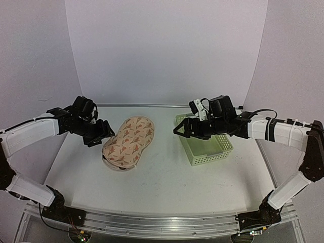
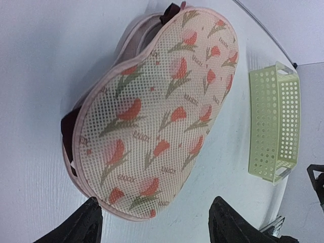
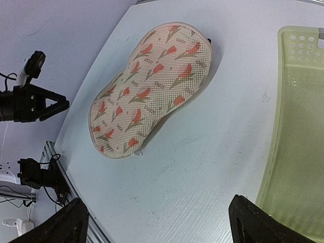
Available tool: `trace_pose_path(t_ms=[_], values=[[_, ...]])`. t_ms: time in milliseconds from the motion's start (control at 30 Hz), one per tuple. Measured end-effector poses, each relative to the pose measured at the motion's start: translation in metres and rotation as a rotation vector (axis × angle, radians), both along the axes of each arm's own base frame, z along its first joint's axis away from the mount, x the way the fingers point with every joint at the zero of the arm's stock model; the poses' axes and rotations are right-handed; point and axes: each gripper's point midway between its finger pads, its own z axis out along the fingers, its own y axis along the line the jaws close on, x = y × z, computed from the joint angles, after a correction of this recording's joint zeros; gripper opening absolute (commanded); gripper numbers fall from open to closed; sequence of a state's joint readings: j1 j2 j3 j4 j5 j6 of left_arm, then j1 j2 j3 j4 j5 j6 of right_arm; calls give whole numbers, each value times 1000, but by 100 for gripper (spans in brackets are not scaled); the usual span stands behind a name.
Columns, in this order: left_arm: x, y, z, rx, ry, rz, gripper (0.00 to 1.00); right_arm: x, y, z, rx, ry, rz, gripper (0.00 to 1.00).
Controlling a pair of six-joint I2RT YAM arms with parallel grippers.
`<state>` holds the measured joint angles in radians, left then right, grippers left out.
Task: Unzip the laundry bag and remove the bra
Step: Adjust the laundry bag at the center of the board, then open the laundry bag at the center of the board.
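Observation:
The laundry bag [image 1: 129, 142] lies flat on the table, beige mesh with orange-red flower prints [image 2: 162, 111] [image 3: 149, 96]. Along its edge a seam gapes, and the dark maroon bra [image 2: 68, 125] peeks out there and at the far end. A small zipper pull [image 3: 139, 153] sticks out at the bag's near end. My left gripper [image 1: 104, 132] [image 2: 154, 225] is open, its fingers straddling the bag's left end just short of it. My right gripper [image 1: 178, 130] [image 3: 159, 215] hangs wide open above bare table, to the right of the bag, holding nothing.
A pale green mesh basket [image 1: 205, 144] [image 2: 276, 126] [image 3: 298, 126] stands right of the bag, under my right arm. White walls close off the back and sides. The table's metal front rail [image 1: 152, 220] runs along the near edge.

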<state>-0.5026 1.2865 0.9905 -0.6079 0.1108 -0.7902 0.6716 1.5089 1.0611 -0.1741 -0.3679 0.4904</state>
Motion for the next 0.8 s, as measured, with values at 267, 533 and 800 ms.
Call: trace_pose_path(t_ms=[267, 533, 800], values=[[62, 28, 8, 63, -44, -41, 72, -9, 6, 3, 21, 4, 63, 98], [88, 9, -37, 89, 31, -230, 69, -16, 10, 5, 41, 11, 110, 98], [110, 18, -62, 56, 64, -282, 68, -18, 12, 6, 50, 16, 126, 98]])
